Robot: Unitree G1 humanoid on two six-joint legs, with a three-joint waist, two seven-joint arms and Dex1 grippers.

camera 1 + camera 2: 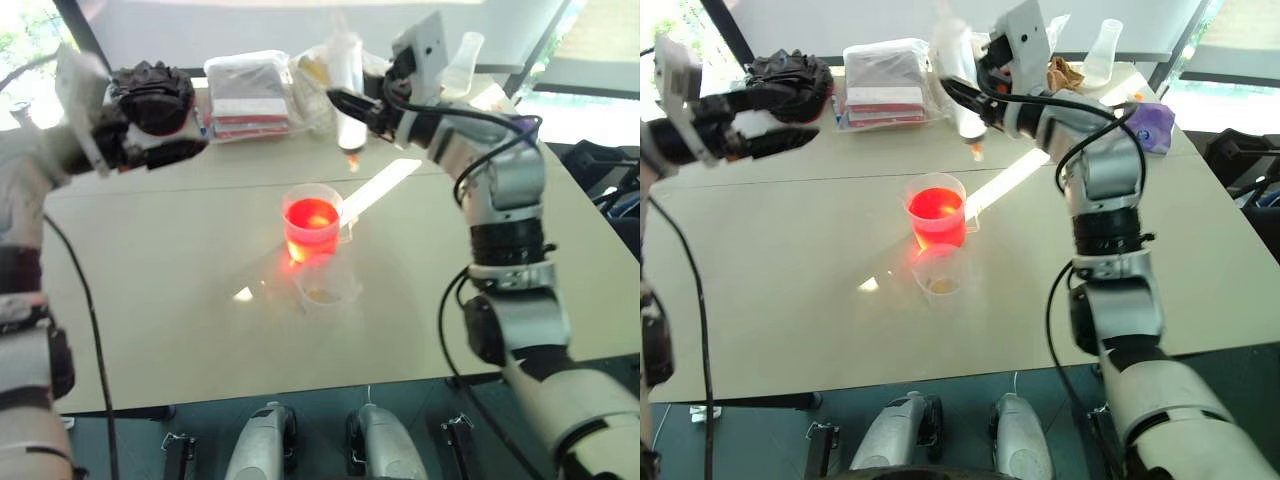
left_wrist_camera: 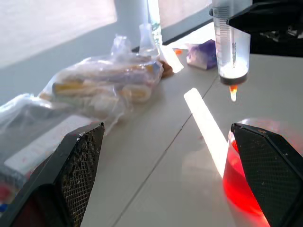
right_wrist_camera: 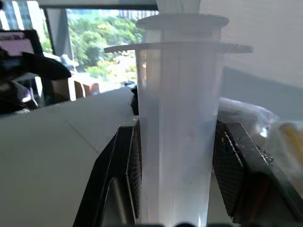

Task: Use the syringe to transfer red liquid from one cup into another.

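My right gripper (image 1: 347,104) is shut on the syringe (image 1: 350,90), which hangs upright with its small orange tip (image 2: 233,92) pointing down. It is above the table, just behind the taller cup (image 1: 312,226). The barrel (image 3: 180,132) looks clear, with the plunger flange sitting close to the barrel flange. The taller cup holds glowing red liquid (image 1: 937,206). The shorter cup (image 1: 326,285) stands right in front of it and touches it. My left gripper (image 1: 805,118) hovers open at the far left, raised off the table, with nothing between its fingers (image 2: 75,175).
Plastic-wrapped packages (image 1: 246,92) and a bag of items (image 2: 104,85) lie along the table's back edge. A black crumpled object (image 1: 790,70) sits at the back left. A conical flask (image 1: 1102,55) and a purple thing (image 1: 1152,125) are at the back right.
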